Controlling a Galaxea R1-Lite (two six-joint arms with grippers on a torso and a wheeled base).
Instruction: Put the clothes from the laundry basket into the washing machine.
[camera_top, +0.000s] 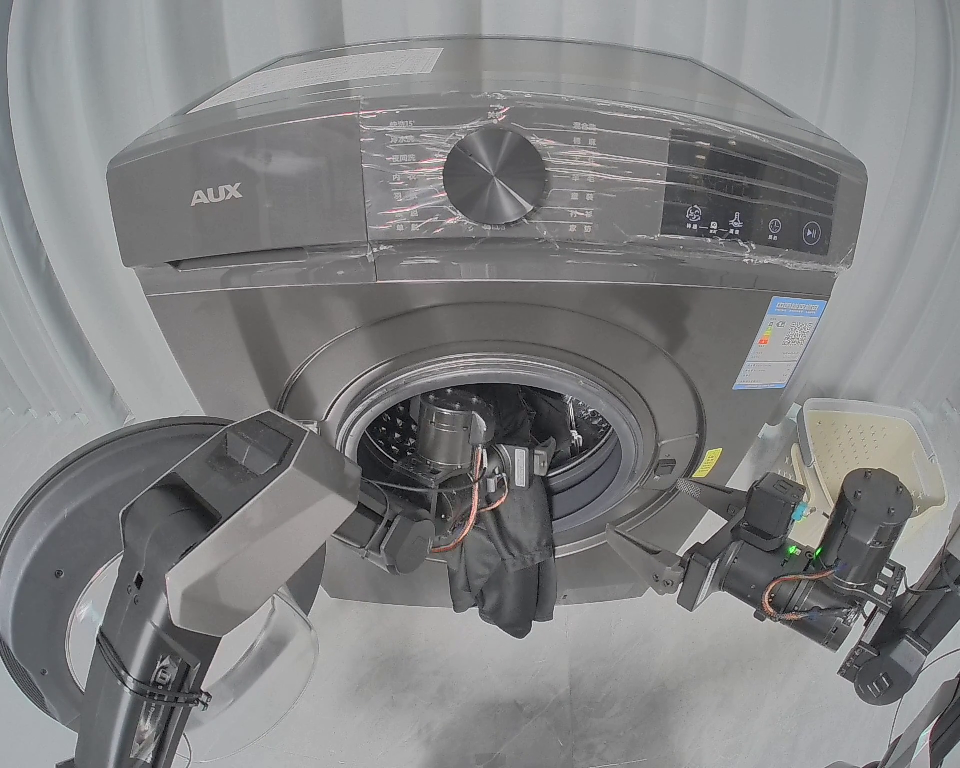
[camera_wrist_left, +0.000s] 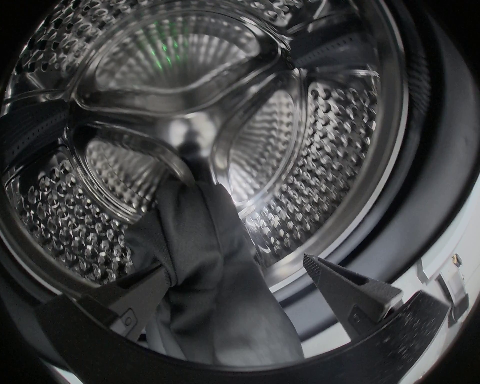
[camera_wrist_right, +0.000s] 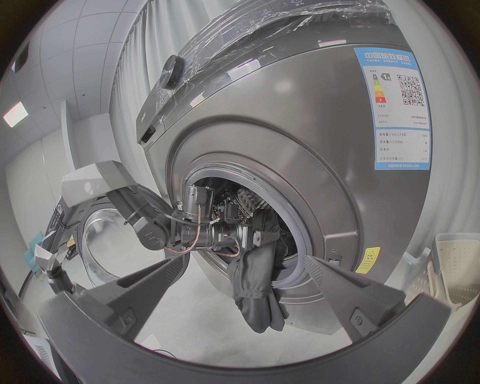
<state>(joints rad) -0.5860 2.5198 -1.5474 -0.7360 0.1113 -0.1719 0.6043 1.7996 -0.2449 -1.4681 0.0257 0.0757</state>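
Dark garment (camera_top: 512, 565) draped over rim of open washing machine (camera_top: 300, 330), end dangling outside.

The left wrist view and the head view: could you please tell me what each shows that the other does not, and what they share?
Left wrist view: the drum's back wall and the left gripper with fingers spread, the dark garment against one of them. Head view: the control dial, the swung-open door, the laundry basket, the open right gripper, and the garment's tail hanging outside. Shared: the garment lying through the washing machine opening.
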